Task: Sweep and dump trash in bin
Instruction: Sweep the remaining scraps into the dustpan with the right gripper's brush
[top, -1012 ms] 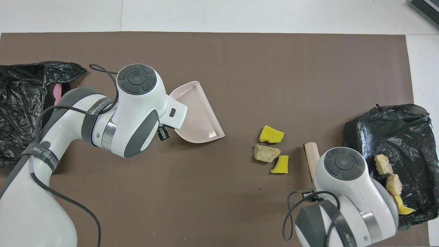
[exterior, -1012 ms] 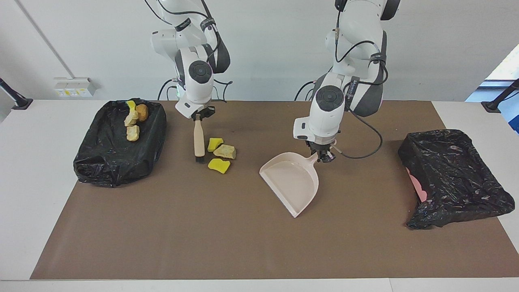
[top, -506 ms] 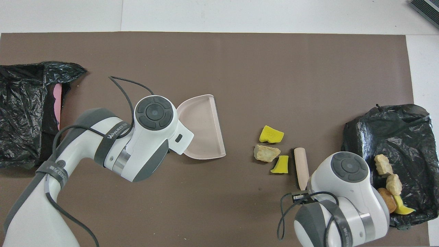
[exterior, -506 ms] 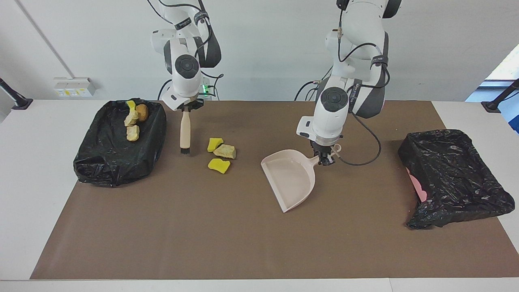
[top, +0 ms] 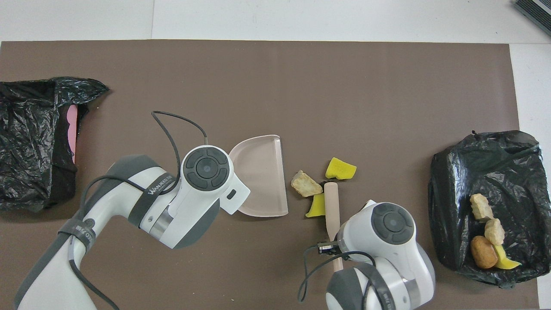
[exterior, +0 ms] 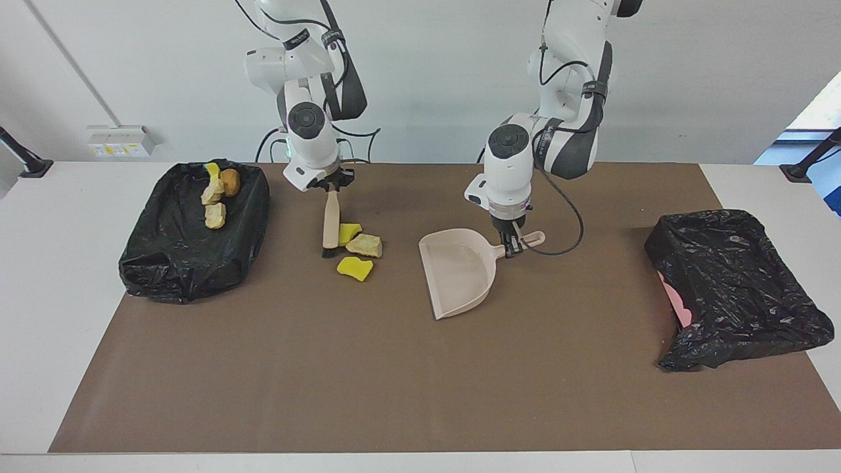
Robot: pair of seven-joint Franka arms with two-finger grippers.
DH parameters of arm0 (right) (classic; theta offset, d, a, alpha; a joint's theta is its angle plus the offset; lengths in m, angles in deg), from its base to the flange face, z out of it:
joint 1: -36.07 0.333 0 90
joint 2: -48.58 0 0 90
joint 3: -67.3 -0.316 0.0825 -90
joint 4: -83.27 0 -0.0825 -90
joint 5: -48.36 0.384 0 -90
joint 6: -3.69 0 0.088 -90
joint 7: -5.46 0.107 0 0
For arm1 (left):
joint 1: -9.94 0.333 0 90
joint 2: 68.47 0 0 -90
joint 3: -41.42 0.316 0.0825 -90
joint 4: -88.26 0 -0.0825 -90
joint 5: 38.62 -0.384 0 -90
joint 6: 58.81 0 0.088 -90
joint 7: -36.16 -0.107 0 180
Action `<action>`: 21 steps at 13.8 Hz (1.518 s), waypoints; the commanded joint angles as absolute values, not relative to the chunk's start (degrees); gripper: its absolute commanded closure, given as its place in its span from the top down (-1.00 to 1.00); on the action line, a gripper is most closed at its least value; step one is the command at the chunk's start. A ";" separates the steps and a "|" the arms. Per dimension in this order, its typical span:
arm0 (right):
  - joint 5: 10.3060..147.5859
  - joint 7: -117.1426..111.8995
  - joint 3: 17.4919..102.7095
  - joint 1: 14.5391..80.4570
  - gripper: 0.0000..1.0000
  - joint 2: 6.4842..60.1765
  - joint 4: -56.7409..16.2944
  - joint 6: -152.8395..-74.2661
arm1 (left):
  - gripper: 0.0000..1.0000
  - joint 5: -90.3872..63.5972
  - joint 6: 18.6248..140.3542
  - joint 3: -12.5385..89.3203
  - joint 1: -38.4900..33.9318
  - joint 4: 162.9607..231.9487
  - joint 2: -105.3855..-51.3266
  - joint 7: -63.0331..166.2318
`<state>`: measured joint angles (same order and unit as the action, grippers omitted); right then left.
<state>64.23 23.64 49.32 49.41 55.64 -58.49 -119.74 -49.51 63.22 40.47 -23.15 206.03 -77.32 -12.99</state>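
On my facing feed, at nine o'clock, I see a black-lined bin (exterior: 190,243) at the right arm's end of the desk (exterior: 407,387), with four trash chunks (exterior: 215,190) lying on its liner. Next along, my right claw (exterior: 330,186) is clenched on the handle of a brush (exterior: 330,226), whose bristles meet the mat just beside three loose chunks (exterior: 358,246) near the centre. Toward three o'clock from those, my left claw (exterior: 511,246) is grasping the handle of the pink dustpan (exterior: 456,272), its open mouth turned toward the chunks. At three o'clock sits a second black-lined bin (exterior: 736,282).
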 commanded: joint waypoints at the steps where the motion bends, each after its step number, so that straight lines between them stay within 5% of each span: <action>1: 67.59 29.44 49.02 56.44 -1.00 46.49 -53.33 -127.58 | -1.00 -50.92 66.08 41.15 -24.60 213.31 -72.79 -14.03; 4: 70.94 30.43 49.11 58.13 -1.00 46.56 -49.90 -124.82 | -1.00 -50.92 66.00 41.15 -24.43 214.64 -72.16 -14.03; 8: 68.67 29.64 49.81 50.51 -1.00 53.14 -38.93 -98.59 | -1.00 -50.92 66.35 41.15 -22.85 214.73 -72.16 -13.94; 10: 60.97 27.28 49.81 48.12 -1.00 53.68 -36.71 -91.78 | -1.00 -50.92 67.31 41.15 -22.85 214.73 -72.25 -13.85; 13: 49.19 15.80 49.46 40.51 -1.00 52.46 -37.49 -94.98 | -1.00 -50.92 67.23 41.15 -22.14 214.64 -72.43 -13.85; 17: 33.09 13.82 49.46 35.73 -1.00 42.53 -37.93 -104.31 | -1.00 -50.92 66.79 41.33 -21.97 214.03 -72.87 -13.33; 21: 39.87 15.30 48.93 39.40 -1.00 42.61 -40.48 -104.41 | -1.00 -51.01 65.30 41.33 -22.14 212.09 -73.39 -6.57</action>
<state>35.88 14.81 49.81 37.37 40.71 -38.71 -104.10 -49.66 65.32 41.28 -22.52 212.17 -73.57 -10.08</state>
